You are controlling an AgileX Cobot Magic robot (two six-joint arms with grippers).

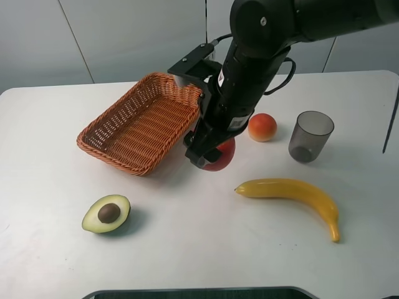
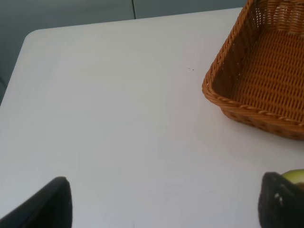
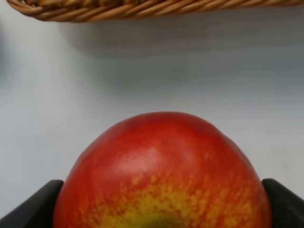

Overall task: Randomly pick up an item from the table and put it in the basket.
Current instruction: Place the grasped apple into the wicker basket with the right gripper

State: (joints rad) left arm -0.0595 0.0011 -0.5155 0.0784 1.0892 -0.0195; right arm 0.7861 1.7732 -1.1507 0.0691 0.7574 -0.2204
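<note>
Two black fingers [image 3: 35,209] of the right gripper [image 1: 207,157] flank the round red apple with its yellowish patch [image 1: 224,154]. From the wrist view they look pressed against its sides, so I read that as a pinch on the fruit. The apple sits just beside the corner of the shallow orange-brown wicker basket [image 1: 106,156], with a strip of plain white worktop [image 1: 206,255] showing between them. It hangs clear of that worktop.

My main worry is the grip. The skin looks smooth and the body is round, so a hold that sits off the widest part could let the apple squirt out as I carry it. If it drops it would likely roll toward the small orange-red peach-like fruit [image 1: 262,127] or the smoky grey plastic cup [image 1: 310,136], and it could tip the cup.

The second risk is the basket's flared wall. If I carry the apple across too low, fruit or fingers could catch the rim and shove the basket, which looks light enough to slide. The arm already hangs over that corner, so there is little margin.

The left gripper [image 2: 166,209] is not a concern — its fingers are spread wide over bare worktop, holding nothing, with the halved green avocado [image 1: 107,213] near one tip.
</note>
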